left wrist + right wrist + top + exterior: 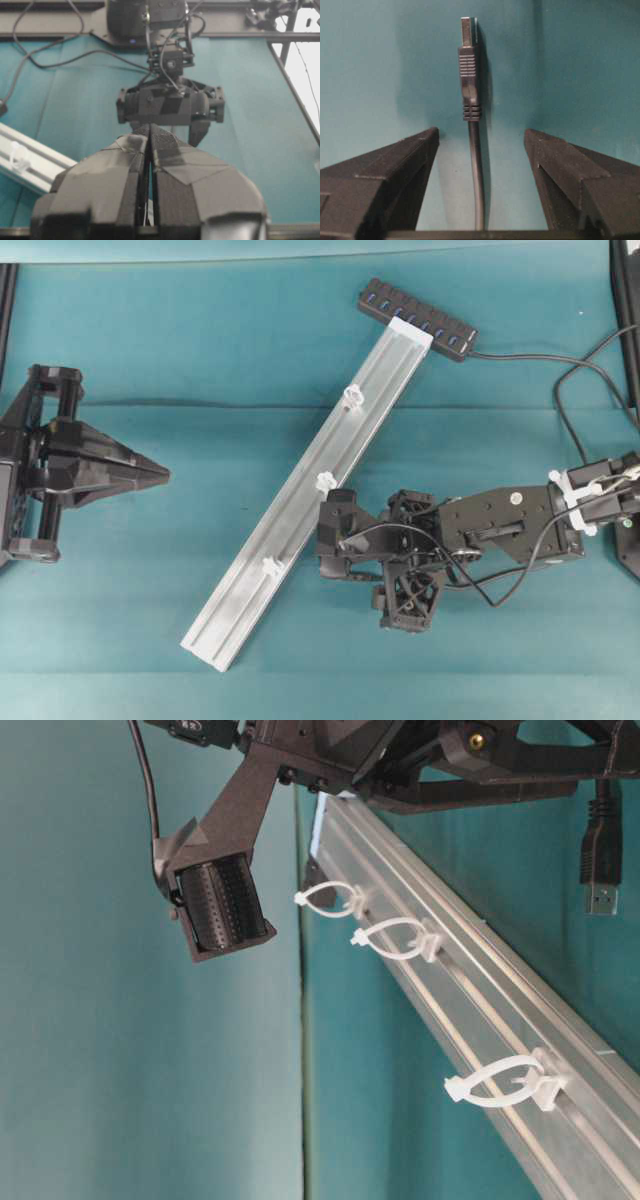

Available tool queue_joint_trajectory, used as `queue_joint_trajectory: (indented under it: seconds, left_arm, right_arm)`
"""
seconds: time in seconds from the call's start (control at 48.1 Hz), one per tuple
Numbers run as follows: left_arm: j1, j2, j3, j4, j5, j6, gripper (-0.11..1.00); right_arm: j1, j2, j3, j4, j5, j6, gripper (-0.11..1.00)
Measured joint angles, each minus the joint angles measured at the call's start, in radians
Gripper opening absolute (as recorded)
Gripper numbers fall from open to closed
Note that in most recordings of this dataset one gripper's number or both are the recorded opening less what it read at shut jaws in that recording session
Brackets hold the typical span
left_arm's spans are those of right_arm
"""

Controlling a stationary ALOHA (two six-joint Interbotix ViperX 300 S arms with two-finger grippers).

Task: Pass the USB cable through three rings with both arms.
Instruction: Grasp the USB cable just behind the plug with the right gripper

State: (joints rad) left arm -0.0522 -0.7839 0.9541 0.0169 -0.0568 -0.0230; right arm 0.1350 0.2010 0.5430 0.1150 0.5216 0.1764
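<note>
On teal cloth point(380, 65), the USB cable point(470, 75) lies between the (wide-open) right tool point(482, 145).

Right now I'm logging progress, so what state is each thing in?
USB cable: lying between the right fingers, ungripped, unthreaded.
Three rings: clipped along the rail, all empty.
Left end effector: shut, empty.
Right end effector: open around the cable.

surface: teal cloth point(120, 570) – creased | right edge: bright window point(307, 65)
</note>
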Motion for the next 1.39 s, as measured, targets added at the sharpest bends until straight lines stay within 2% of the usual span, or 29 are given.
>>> queue_joint_trajectory:
  seconds: [0.291, 0.457, 0.561, 0.748, 0.915, 1.185, 1.351, 1.393]
  left_arm:
    - [0.012, 0.000, -0.002, 0.000, -0.002, 0.002, -0.02]
    - [0.014, 0.000, -0.002, 0.000, 0.000, 0.002, -0.02]
    - [0.018, 0.000, 0.002, 0.002, 0.000, 0.002, -0.02]
    - [0.023, 0.000, 0.012, 0.002, 0.000, 0.000, -0.02]
    - [0.023, 0.000, 0.014, 0.002, 0.000, 0.000, -0.02]
    - [0.028, 0.000, 0.018, 0.000, 0.000, -0.002, -0.02]
    - [0.032, 0.000, 0.018, 0.002, 0.000, -0.017, -0.02]
    - [0.035, 0.002, 0.018, 0.002, 0.000, -0.017, -0.02]
  right_arm:
    - [0.002, 0.012, -0.014, -0.006, 0.015, 0.000, 0.78]
    - [0.005, 0.032, -0.052, -0.034, 0.083, 0.000, 0.75]
    - [0.006, 0.043, -0.072, -0.046, 0.126, 0.000, 0.67]
    - [0.005, 0.048, -0.083, -0.051, 0.155, 0.000, 0.40]
    - [0.006, 0.048, -0.083, -0.052, 0.160, 0.000, 0.34]
    - [0.017, 0.048, -0.087, -0.052, 0.172, -0.002, 0.33]
    - [0.034, 0.051, -0.098, -0.054, 0.218, -0.002, 0.09]
    - [0.035, 0.052, -0.103, -0.054, 0.227, 0.000, 0.08]
